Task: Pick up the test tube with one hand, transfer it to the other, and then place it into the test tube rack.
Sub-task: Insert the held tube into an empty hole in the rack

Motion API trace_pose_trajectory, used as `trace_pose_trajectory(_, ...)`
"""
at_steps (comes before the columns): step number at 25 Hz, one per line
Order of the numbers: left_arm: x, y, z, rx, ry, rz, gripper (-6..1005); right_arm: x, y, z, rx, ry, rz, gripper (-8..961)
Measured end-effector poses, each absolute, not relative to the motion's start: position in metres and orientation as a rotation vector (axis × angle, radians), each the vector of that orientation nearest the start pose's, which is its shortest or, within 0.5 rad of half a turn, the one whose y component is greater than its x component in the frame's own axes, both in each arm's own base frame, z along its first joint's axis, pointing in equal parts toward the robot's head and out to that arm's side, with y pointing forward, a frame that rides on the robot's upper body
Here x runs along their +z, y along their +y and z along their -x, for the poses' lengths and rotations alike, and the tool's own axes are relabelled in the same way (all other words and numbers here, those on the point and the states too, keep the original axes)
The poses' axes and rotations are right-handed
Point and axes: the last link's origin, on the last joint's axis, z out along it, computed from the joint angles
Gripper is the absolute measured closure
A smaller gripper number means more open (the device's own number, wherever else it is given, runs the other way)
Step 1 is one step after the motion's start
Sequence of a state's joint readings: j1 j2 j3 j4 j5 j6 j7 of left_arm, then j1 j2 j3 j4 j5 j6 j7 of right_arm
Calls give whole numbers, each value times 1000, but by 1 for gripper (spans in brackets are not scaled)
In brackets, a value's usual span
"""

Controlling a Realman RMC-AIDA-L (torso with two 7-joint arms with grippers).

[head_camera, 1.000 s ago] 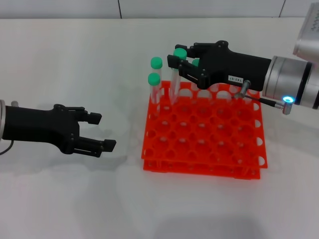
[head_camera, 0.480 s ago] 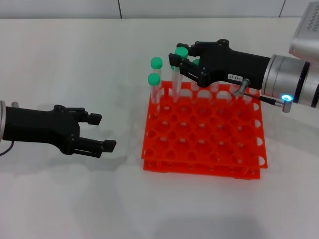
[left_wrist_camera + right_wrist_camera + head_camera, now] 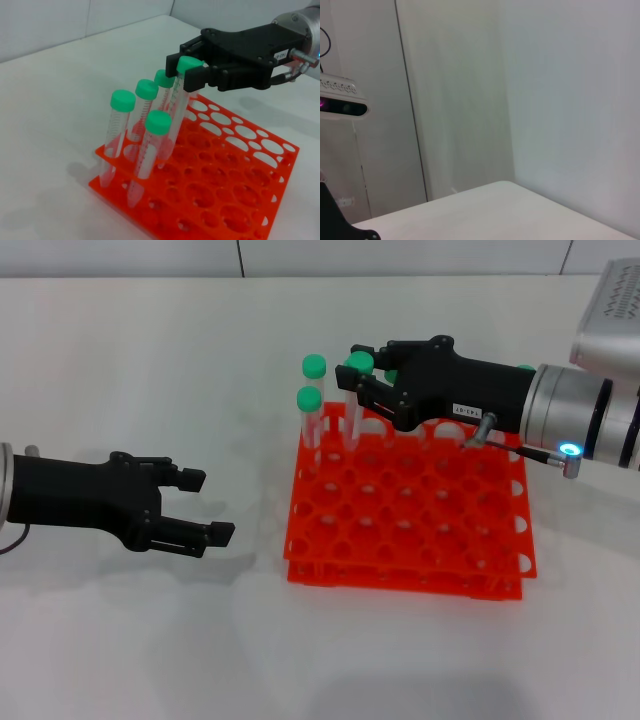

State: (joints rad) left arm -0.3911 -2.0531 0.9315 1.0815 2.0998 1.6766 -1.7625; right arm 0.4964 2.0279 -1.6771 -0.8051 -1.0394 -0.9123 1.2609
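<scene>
Holding the test tube [image 3: 353,400] just under its green cap, the right gripper [image 3: 362,380] keeps it leaning over a back hole of the test tube rack [image 3: 410,530], its lower end already in the rack, while the left gripper [image 3: 203,506] hangs wide open above the worktop [image 3: 150,640], well apart.

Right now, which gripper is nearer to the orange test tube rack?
The right gripper: it is above the test tube rack's far edge, shut on a test tube. The left gripper hangs open over the table, off the rack's left side.

Green-capped clear test tube [image 3: 354,398] stands tilted in orange-red test tube rack [image 3: 410,515] back row
</scene>
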Motion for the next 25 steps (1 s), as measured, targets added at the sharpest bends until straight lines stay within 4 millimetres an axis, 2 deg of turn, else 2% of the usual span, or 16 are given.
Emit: trace_pose_trajectory(25, 32, 306, 259, -303, -752, 2870, 109, -66, 366, -170, 788, 394, 2581, 688)
